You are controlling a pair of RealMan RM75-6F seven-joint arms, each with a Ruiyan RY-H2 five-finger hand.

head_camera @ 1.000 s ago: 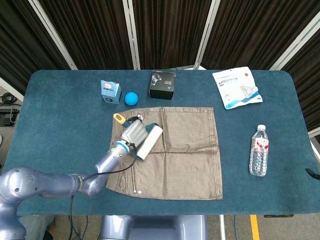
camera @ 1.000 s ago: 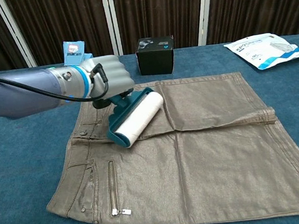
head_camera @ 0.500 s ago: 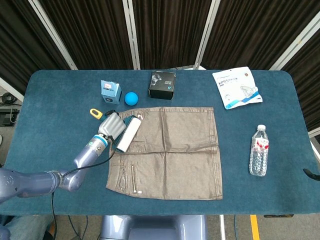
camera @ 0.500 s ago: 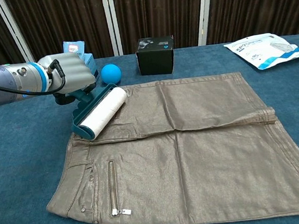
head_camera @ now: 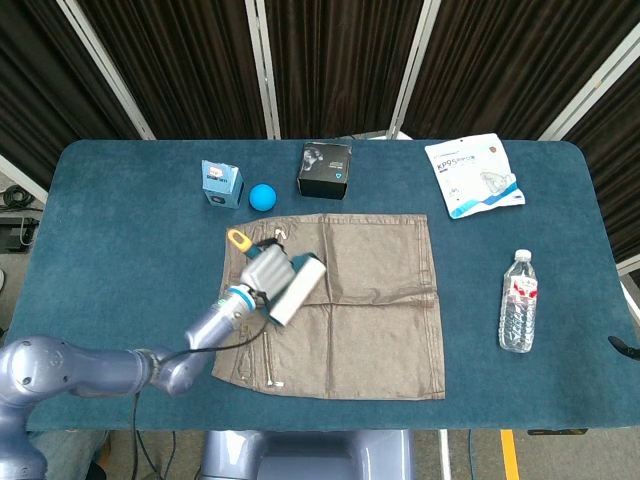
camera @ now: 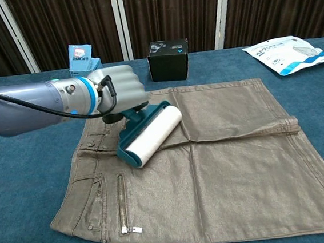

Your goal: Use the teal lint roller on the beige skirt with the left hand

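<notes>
- My left hand [camera: 116,94] grips the teal lint roller [camera: 149,134], fingers wrapped round its handle.
- Its white drum lies below my fingers on the beige skirt [camera: 224,167].

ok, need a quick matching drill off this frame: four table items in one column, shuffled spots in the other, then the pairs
Items:
1. lint roller
2. water bottle
3. black box
4. blue ball

Spots:
A. between the small blue box and the black box
B. on the skirt, held by the left robot hand
C. right of the skirt, lying flat
D. behind the skirt's far edge

Pairs: 1-B, 2-C, 3-D, 4-A
</notes>
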